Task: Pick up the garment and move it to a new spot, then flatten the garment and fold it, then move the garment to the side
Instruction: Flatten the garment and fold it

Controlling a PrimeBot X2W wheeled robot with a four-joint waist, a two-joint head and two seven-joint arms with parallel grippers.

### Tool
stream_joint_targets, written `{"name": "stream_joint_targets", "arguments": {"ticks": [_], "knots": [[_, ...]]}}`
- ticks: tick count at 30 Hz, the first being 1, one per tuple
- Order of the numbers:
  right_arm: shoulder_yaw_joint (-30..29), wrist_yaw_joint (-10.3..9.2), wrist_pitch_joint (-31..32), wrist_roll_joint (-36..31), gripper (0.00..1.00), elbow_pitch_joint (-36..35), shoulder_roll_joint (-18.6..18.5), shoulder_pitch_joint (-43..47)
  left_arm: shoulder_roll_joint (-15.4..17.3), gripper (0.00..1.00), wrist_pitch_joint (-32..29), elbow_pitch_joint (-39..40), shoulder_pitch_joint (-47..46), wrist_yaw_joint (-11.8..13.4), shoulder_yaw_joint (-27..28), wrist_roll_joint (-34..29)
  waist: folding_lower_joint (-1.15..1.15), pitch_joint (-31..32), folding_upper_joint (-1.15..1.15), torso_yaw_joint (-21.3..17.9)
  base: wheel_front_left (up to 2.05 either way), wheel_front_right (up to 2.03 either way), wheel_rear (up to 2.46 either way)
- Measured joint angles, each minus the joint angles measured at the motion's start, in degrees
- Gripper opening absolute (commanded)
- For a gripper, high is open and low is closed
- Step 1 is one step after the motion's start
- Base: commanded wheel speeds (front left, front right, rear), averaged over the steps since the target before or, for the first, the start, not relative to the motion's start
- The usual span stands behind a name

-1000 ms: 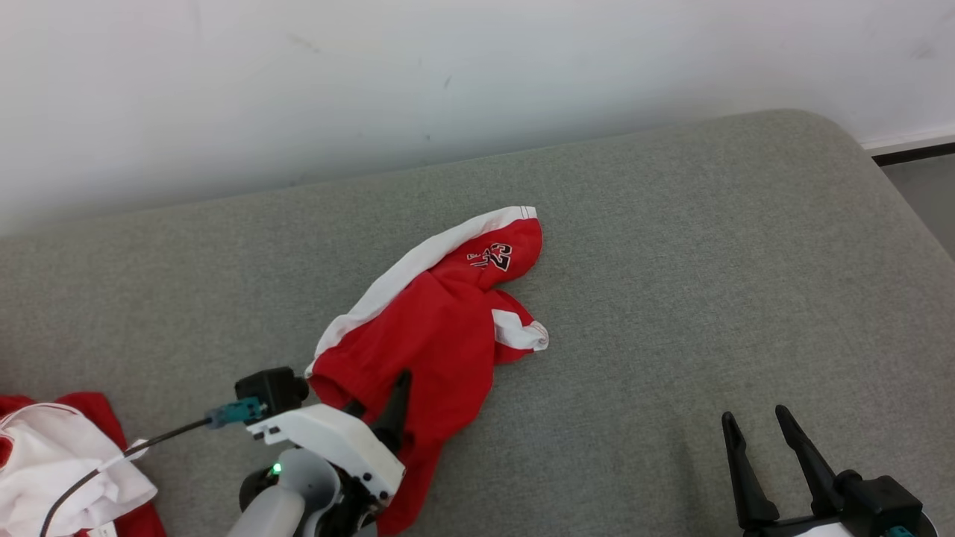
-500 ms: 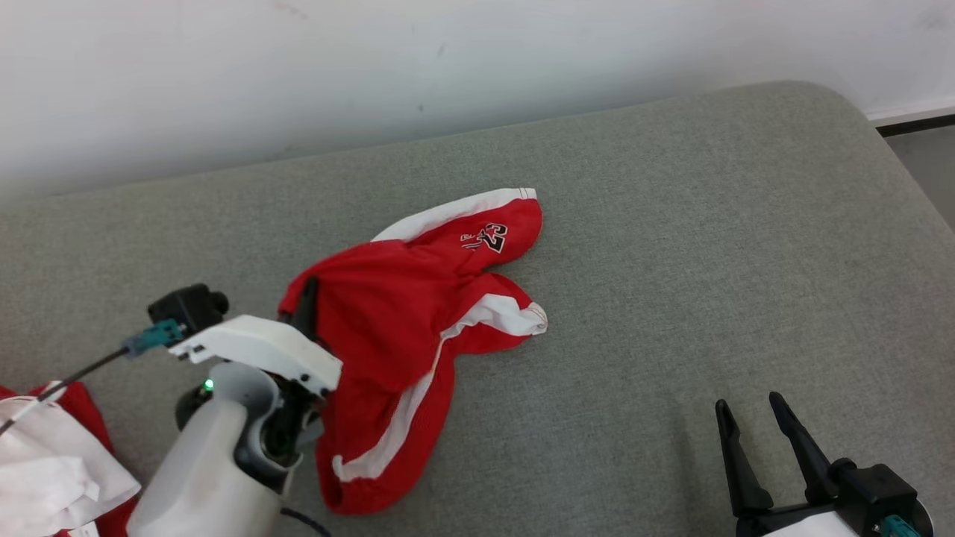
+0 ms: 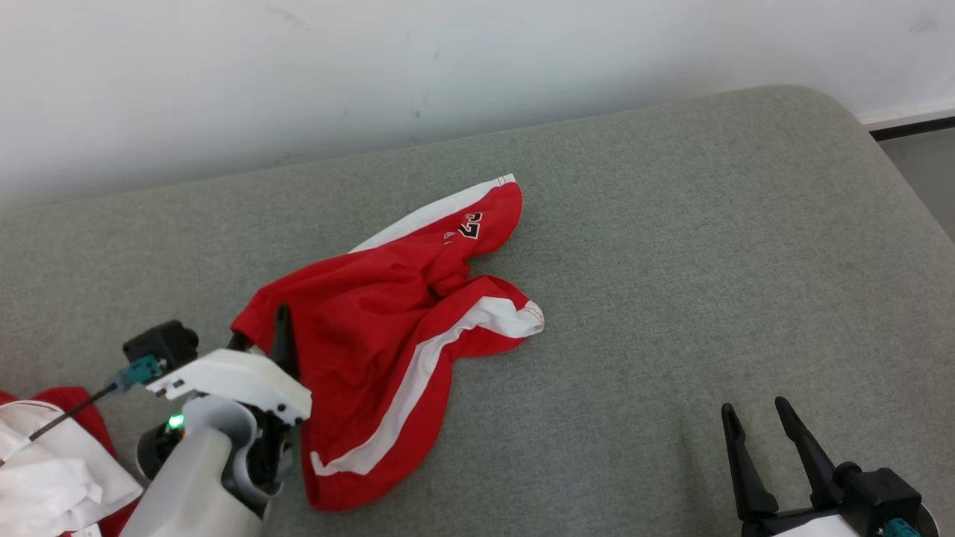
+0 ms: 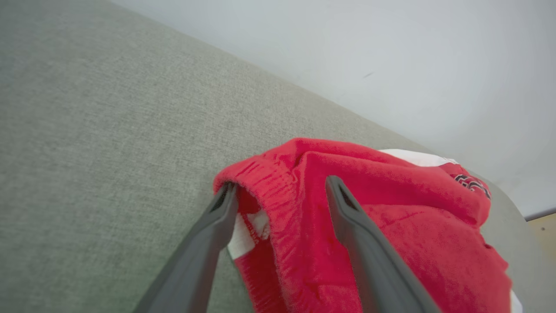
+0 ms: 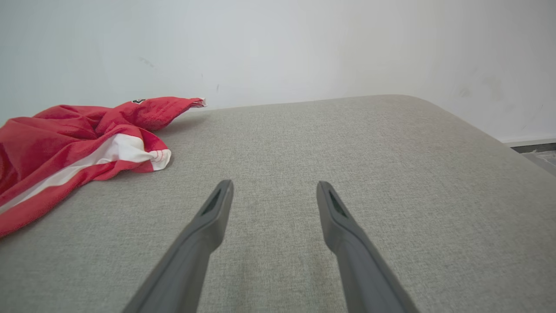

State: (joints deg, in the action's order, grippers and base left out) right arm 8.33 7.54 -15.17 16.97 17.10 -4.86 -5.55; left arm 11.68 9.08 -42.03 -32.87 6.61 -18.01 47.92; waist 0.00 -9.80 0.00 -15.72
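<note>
The garment [image 3: 388, 328] is a pair of red shorts with white side stripes and a black number print, lying rumpled on the grey cushion [image 3: 671, 261]. My left gripper [image 3: 268, 332] is at its left end, by the waistband. In the left wrist view the left gripper [image 4: 280, 193] is open, and the ribbed red waistband [image 4: 278, 182] bulges up between the spread fingers. The right gripper [image 3: 752, 409] is open low at the right, well clear of the cloth. Its wrist view shows the right gripper [image 5: 273, 184] holding nothing and the garment [image 5: 78, 139] off to the left.
A heap of white and red clothes [image 3: 45, 462] lies at the lower left corner, next to my left arm. A pale wall [image 3: 448, 60] runs along the cushion's far edge. The cushion rounds off at the right, with floor [image 3: 925, 171] beyond.
The left gripper has dragged the waistband end leftward, and the shorts have opened out with a white stripe now showing. Its jaws now stand apart. The right gripper has not moved.
</note>
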Motion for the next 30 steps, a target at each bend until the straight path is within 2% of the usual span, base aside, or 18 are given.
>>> {"name": "stream_joint_targets", "arguments": {"ticks": [5,7,10,11,12,13,14,15,17,21,30], "knots": [[-0.13,0.0,0.0,0.0,1.0,0.09,0.04,0.66,1.83,1.0,1.58,4.38,5.25,2.07,-1.24,-2.05,-0.01,1.8,0.0,0.72,0.0,0.0,0.0],[0.07,0.0,0.0,0.0,1.0,0.22,0.1,1.03,2.47,1.0,0.46,8.06,7.37,2.71,-2.37,-2.55,-0.01,2.44,0.0,0.91,0.0,0.0,0.0],[0.52,0.0,0.0,0.0,1.0,0.32,0.15,1.04,3.82,1.0,-0.15,15.51,8.89,5.26,-3.64,-4.81,-0.01,3.01,0.0,0.91,0.0,0.0,0.0],[0.52,0.0,0.0,0.0,1.0,0.32,0.15,1.04,3.82,1.0,-0.15,15.51,8.89,5.26,-3.64,-4.81,-0.01,3.01,0.0,0.91,0.0,0.0,0.0],[0.83,0.0,0.0,0.01,1.0,0.29,0.16,1.07,4.49,1.0,-1.0,21.71,9.22,6.73,-5.15,-6.92,-0.01,3.15,0.0,0.65,0.0,0.0,0.0],[0.83,0.0,0.0,0.01,1.0,0.29,0.16,1.07,4.49,1.0,-1.0,21.71,9.22,6.73,-5.15,-6.92,-0.01,3.15,0.0,0.65,0.0,0.0,0.0],[1.11,0.0,0.0,0.07,1.0,0.14,0.1,1.09,4.44,1.0,-3.97,27.22,9.48,7.02,-8.69,-8.92,-0.01,2.95,0.0,0.31,0.0,0.0,0.0],[1.11,0.0,0.0,0.07,1.0,0.14,0.1,1.09,4.44,1.0,-3.97,27.22,9.48,7.02,-8.69,-8.92,-0.01,2.95,0.0,0.31,0.0,0.0,0.0],[1.55,0.0,0.0,0.12,1.0,0.1,0.11,1.02,3.23,1.0,-7.55,31.01,9.42,6.64,-12.38,-9.69,-0.01,2.32,0.0,-0.11,0.0,0.0,0.0],[2.19,0.0,0.0,0.34,1.0,0.01,0.33,-0.35,3.1,1.0,-12.85,32.56,7.2,5.9,-17.01,-12.07,-0.01,1.01,0.0,-1.81,0.0,0.0,0.0],[2.21,0.0,0.0,0.93,1.0,-0.27,1.29,-2.04,1.96,1.0,-18.18,26.19,-3.04,2.19,-23.58,-17.72,0.0,-3.27,0.0,-6.48,0.0,0.0,0.0]]}}
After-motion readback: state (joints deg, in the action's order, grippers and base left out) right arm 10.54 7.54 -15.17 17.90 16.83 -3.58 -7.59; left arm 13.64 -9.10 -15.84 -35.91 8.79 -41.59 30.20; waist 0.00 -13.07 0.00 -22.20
